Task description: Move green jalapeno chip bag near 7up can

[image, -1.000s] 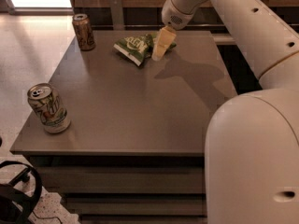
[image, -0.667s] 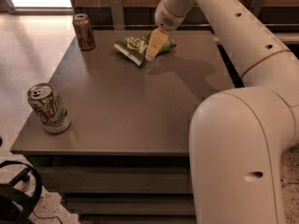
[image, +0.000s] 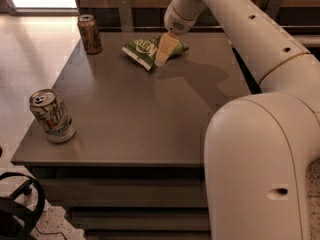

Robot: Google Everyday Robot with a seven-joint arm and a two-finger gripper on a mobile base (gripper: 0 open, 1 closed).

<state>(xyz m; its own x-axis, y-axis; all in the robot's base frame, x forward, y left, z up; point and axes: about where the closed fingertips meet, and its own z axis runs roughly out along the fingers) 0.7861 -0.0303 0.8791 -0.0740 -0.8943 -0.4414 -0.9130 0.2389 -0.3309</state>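
Note:
The green jalapeno chip bag (image: 142, 49) lies crinkled on the far part of the brown table (image: 135, 109), right of centre. My gripper (image: 164, 51) hangs from the white arm directly over the bag's right half and covers its middle; it is just above the bag, not touching it. The 7up can (image: 52, 116) stands upright near the table's front left corner, far from the bag and the gripper.
A brown can (image: 90, 34) stands upright at the table's far left corner. My white arm (image: 260, 149) fills the right side of the view. A black chair base (image: 17, 209) is on the floor at the lower left.
My gripper has moved slightly left and down toward the bag's right half. The arm has shifted slightly on the right side. The bag and both cans have not moved.

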